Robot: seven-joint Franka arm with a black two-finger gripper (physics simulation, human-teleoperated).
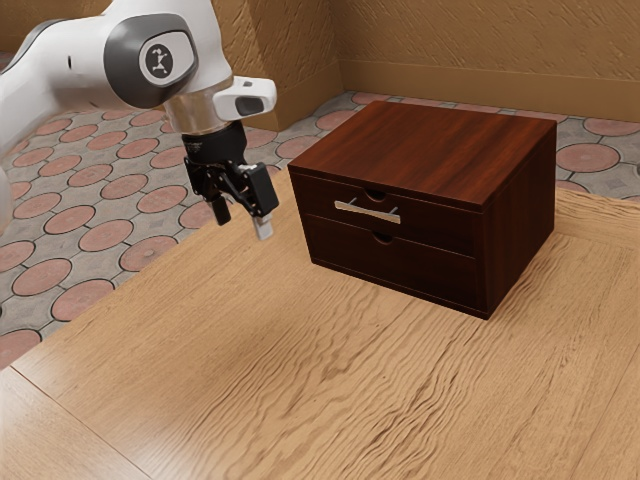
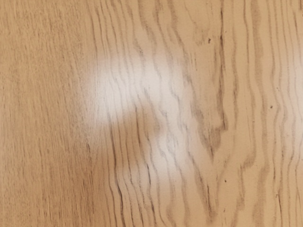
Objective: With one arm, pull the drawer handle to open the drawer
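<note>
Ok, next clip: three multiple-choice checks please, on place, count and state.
1. Where is the tool relative to the cabinet? A. on top of it B. clear of it, toward the exterior view's left C. inside a drawer
2. How many drawers carry a metal handle? A. one B. two C. none
3. The upper drawer is: A. pulled out B. shut C. missing
Key: 1 B, it hangs over the table beside the cabinet; 2 A, a bar on the upper drawer alone; 3 B, its front sits flush.
</note>
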